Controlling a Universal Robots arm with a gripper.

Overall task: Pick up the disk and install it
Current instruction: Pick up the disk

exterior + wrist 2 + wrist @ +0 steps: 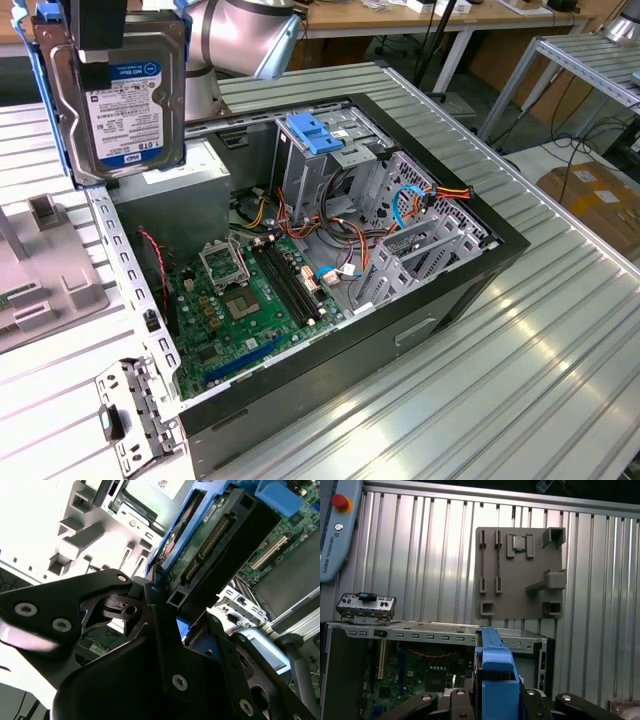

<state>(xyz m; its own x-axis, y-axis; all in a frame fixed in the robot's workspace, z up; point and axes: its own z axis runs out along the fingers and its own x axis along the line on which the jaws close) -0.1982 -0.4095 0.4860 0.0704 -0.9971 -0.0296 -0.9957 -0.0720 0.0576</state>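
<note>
The disk [125, 105], silver with a white label and blue side rails, hangs upright in the air at the exterior view's upper left, above the open computer case [400, 330]. My gripper [108, 45] is shut on its top end. The second wrist view looks along the disk's [210, 545] green circuit-board side and connector, with a black finger [165, 630] pressed against it. From the first wrist view, one blue rail of the disk [495, 672] stands between the black fingers [540, 705], above the case's edge.
Inside the case are a grey power-supply box [175, 200], the motherboard [240, 300], a drive cage with a light-blue latch [315, 133] and cable bundles [420, 200]. A grey fixture plate [520, 575] lies on the slatted metal table [520, 380] beside the case. A teach pendant [335, 525] lies nearby.
</note>
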